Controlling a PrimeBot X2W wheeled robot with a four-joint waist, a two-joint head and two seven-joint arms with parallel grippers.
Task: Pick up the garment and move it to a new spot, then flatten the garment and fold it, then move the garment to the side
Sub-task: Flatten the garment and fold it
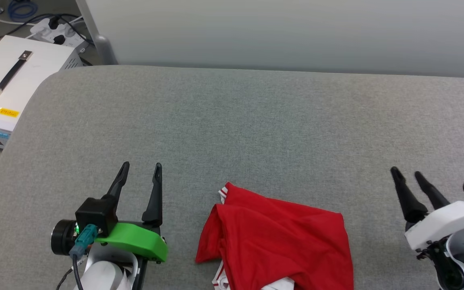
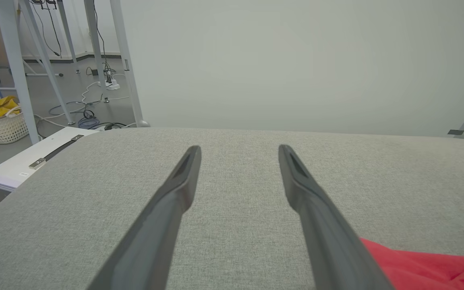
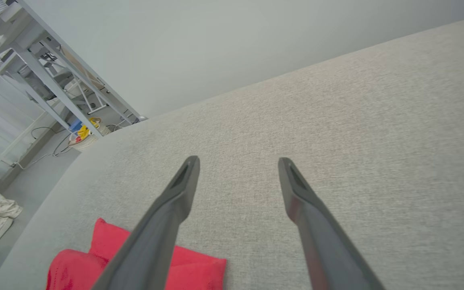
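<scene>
My left hand (image 1: pixel 141 165) stands just left of the shirt (image 1: pixel 280 237), and my right hand (image 1: pixel 406 172) is a little further off on the shirt's right side. Both hands are spread wide and hold nothing. The shirt lies crumpled on the grey table (image 1: pixel 256 121) between them, with a striped cuff (image 1: pixel 224 193) at its far left corner. Its longer side seems to run across, from one hand toward the other, so I judge each hand can take one end, the left being nearer. Beyond the shirt, away from me, there is wide open room. The shirt's near part leaves the head view, so I cannot tell how it lies there.
</scene>
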